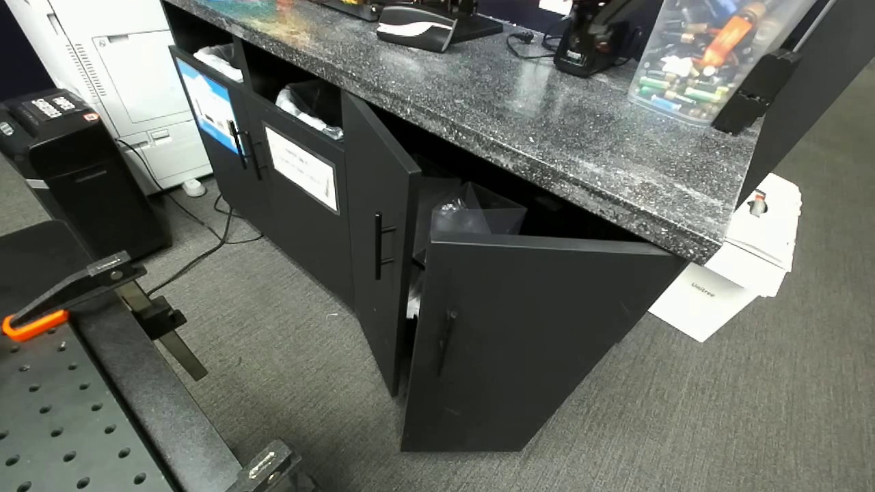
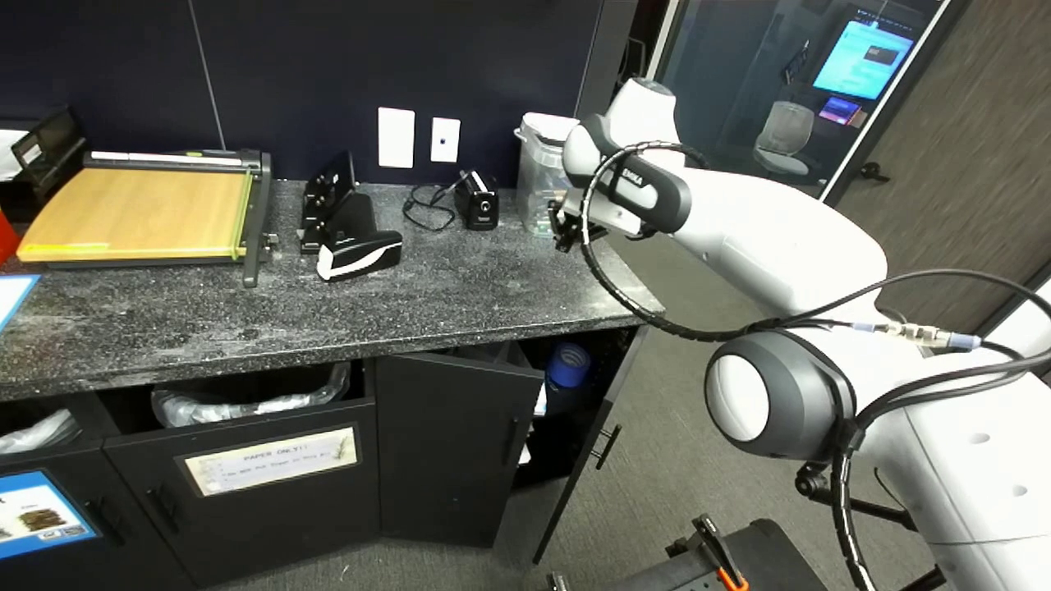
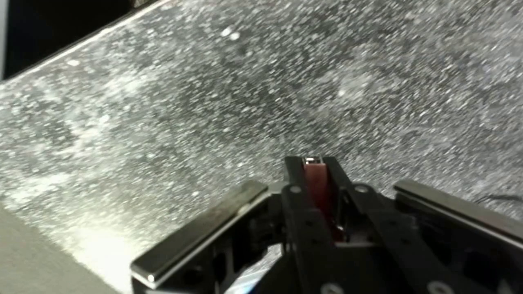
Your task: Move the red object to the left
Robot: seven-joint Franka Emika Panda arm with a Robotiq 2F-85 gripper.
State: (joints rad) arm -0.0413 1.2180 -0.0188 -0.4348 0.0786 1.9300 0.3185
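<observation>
The red object (image 3: 316, 179) is a narrow dark-red piece with a shiny metallic end, pinched lengthwise between my gripper's fingers in the wrist view. My gripper (image 3: 311, 161) is shut on it, with the countertop (image 3: 229, 102) beneath. The gap between fingertips and countertop cannot be judged. In an exterior view my gripper (image 2: 566, 236) is near the counter's right end, in front of the clear bin. The red object is too small or hidden there. A black piece (image 1: 755, 92) beside the bin may be part of my gripper; I cannot tell.
A clear bin of batteries (image 1: 690, 65) stands at the counter's right end. A pencil sharpener (image 2: 478, 201), a stapler (image 2: 359, 254) and a paper cutter (image 2: 144, 209) stand farther left. Two cabinet doors (image 1: 533, 342) below hang open. A clamp with an orange handle (image 1: 34, 326) grips a nearby table.
</observation>
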